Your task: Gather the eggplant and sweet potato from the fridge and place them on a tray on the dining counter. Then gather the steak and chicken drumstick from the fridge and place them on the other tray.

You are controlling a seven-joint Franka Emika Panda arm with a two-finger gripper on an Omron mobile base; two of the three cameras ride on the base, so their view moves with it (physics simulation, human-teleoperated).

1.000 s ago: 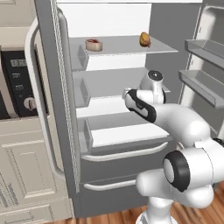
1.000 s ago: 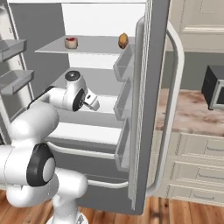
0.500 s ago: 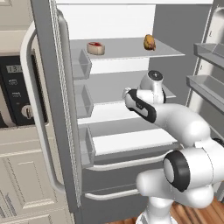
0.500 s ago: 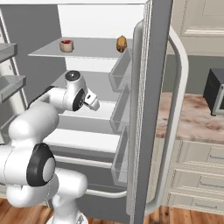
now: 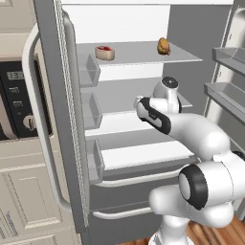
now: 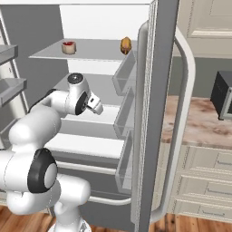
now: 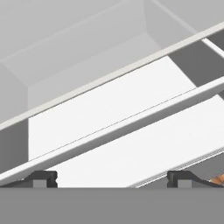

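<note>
The fridge (image 5: 48, 72) stands with both doors swung open. On its top shelf the steak (image 5: 104, 51), red on top with pale sides, lies at the left. The tan chicken drumstick (image 5: 163, 46) lies to its right. From the other side I see the steak (image 6: 69, 47) and drumstick (image 6: 126, 45) too. My gripper (image 6: 97, 107) hovers two shelves lower, in front of the middle shelves. It is open with nothing in it. In the hand view its fingertips (image 7: 43, 178) stand far apart over white shelves. The eggplant, sweet potato, trays and dining counter are out of view.
Door bins (image 5: 91, 69) line the left door and more bins (image 6: 124, 74) the right door. A cream cabinet with a built-in microwave (image 5: 14, 105) stands left of the fridge. A marbled worktop (image 6: 190, 124) on cream drawers carries a dark appliance (image 6: 223, 95) at the right.
The whole picture has shifted and the fridge interior has grown larger in both base views, so the camera has moved closer. The arm keeps its pose and the gripper stays open.
</note>
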